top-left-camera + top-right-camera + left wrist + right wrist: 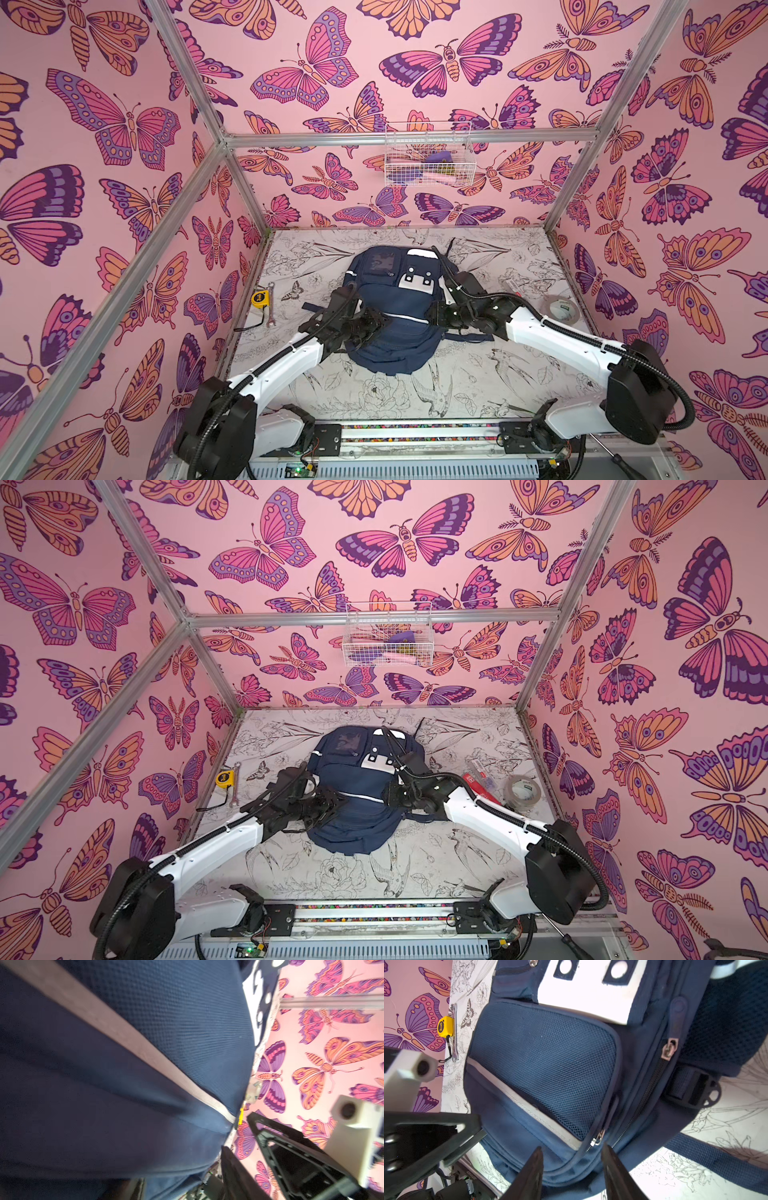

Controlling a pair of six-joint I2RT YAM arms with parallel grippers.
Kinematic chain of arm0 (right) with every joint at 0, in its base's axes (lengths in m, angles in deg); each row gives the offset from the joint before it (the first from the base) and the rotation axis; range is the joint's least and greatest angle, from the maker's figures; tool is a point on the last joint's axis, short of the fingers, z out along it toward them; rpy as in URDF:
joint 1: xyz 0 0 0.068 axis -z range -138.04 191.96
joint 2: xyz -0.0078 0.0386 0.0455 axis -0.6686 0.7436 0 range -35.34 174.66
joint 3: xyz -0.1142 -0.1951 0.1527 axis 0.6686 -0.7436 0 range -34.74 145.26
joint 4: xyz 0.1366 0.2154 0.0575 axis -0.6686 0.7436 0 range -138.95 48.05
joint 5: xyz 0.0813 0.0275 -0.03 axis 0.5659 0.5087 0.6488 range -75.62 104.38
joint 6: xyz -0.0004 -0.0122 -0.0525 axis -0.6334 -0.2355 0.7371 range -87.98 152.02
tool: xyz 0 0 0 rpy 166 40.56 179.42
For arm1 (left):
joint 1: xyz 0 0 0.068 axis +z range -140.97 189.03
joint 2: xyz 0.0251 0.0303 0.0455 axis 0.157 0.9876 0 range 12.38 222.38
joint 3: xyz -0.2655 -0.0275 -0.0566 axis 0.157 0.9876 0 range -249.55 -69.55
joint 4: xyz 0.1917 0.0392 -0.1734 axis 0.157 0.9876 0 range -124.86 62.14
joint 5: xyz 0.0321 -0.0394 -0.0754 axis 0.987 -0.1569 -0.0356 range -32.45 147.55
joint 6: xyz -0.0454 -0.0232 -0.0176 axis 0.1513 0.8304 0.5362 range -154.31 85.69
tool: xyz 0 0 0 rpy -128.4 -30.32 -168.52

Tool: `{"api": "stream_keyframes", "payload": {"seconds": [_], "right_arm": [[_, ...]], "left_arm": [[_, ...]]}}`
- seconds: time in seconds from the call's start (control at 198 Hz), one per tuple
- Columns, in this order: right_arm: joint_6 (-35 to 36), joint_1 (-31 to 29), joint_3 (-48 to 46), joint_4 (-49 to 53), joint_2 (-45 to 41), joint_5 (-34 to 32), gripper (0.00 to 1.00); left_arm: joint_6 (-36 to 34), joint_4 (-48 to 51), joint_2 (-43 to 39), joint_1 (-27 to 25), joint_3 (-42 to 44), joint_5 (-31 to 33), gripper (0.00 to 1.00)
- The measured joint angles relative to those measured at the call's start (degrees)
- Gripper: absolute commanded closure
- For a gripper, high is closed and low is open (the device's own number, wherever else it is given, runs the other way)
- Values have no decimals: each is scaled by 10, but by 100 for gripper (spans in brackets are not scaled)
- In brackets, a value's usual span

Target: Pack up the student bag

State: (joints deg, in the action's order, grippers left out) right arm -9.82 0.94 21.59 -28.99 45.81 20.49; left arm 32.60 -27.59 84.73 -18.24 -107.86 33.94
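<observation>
The student bag [390, 307] is lying front up in the middle of the table [374, 399]. It is navy with thin pale stripes and a mesh pocket, and its white patch with dark squares is lying toward the back wall. The left gripper [376, 326] is sitting over its left flank and the right gripper [434, 318] at its right flank, and both arms are covering the bag's sides in both top views.

Left of the bag, a yellow tape measure [260, 298] and a wrench [270, 320] are lying together. To the right, a tape roll [563, 309] is resting near the table's edge, and a red pack [478, 785] is showing plainly in a top view. A wire basket [428, 160] is hanging on the back wall.

The right wrist view is adding detail. The right claw's fingers [533, 1167] are standing moderately apart and gripping nothing, with a silver zip pull [598, 1140] lying just ahead of the gap and a black buckle [695, 1091] beside the zip. The left wrist view is filling with blurred fabric, but the left claw is about half open.
</observation>
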Motion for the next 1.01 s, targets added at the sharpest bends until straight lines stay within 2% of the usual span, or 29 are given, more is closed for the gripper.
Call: {"api": "stream_keyframes", "payload": {"seconds": [0.081, 0.223, 0.334, 0.521, 0.698, 0.845, 1.007], "right_arm": [[0, 0, -1, 2, -10, 0, 49], [17, 0, 3, 16, -29, -17, 44], [48, 10, 7, 14, -32, -26, 42], [96, 80, 18, -10, -3, 23, 44], [117, 159, 47, -50, 76, 147, 44], [119, 171, 52, -82, 134, 227, 43], [119, 171, 60, -89, 165, 256, 41]], "left_arm": [[4, -9, 27, 0, -2, -3, 61], [19, -27, 50, 4, -4, -8, 89], [31, -41, 50, 10, -5, -8, 99], [33, -45, 49, 18, -9, -17, 100], [49, -56, 42, 20, -9, -26, 100], [81, -96, 26, 22, -3, -40, 100], [100, -118, 22, 23, 1, -45, 100]]}}
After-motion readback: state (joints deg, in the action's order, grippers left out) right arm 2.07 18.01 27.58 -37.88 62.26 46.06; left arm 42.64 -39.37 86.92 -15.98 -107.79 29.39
